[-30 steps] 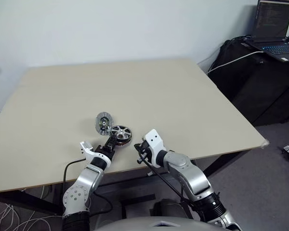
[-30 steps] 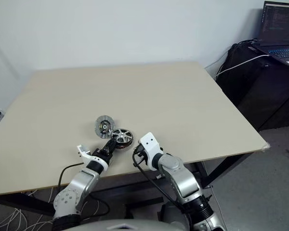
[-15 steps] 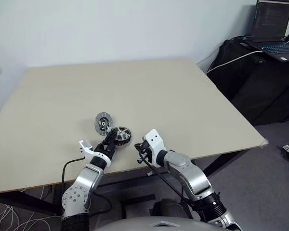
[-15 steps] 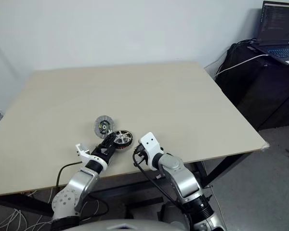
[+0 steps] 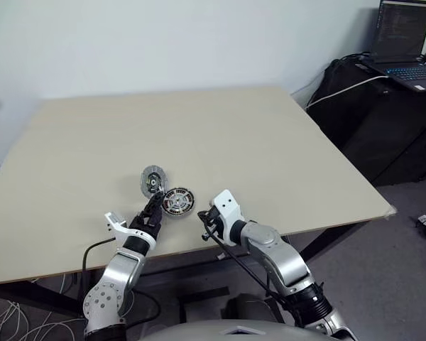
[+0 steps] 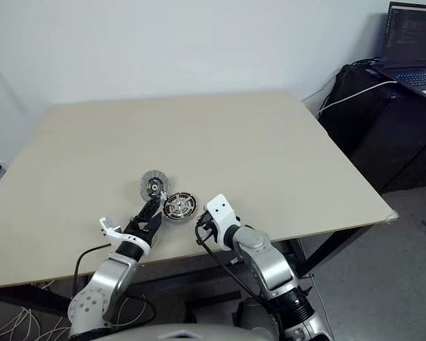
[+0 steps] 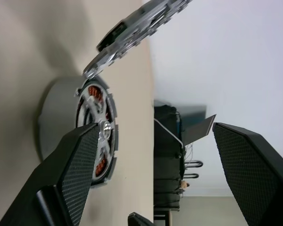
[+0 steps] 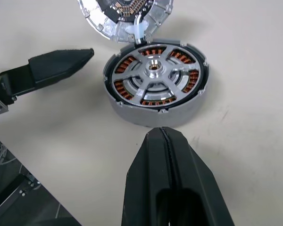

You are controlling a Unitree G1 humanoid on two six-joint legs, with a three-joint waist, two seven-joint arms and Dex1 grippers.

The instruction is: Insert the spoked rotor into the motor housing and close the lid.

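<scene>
Broad beige counter (image 5: 199, 135), near edge: silver-spoked black-rimmed rotor (image 8: 155, 77) already seated inside copper-coiled round motor housing (image 8: 132, 113); round silver-grey lid (image 8: 125, 16) leaning against its far rim. Left hand (image 5: 153, 210) released beside; right hand (image 8: 167, 141) clenched, empty. Next: grasp lid, lower squarely.

Spoked rotor (image 8: 155, 77) now seated flat in the motor housing (image 8: 132, 113) on the worktop (image 5: 270, 142), silver spokes level over the copper coils; a second ago held nearly level just over the housing. Left gripper (image 5: 156, 204) released from the rotor: fingers (image 7: 78, 162) spread wide, drawn back toward 8 o'clock of the housing and lifted slightly, no longer touching it. Left forearm shifted outward toward 9 o'clock along the worktop's near edge.
</scene>
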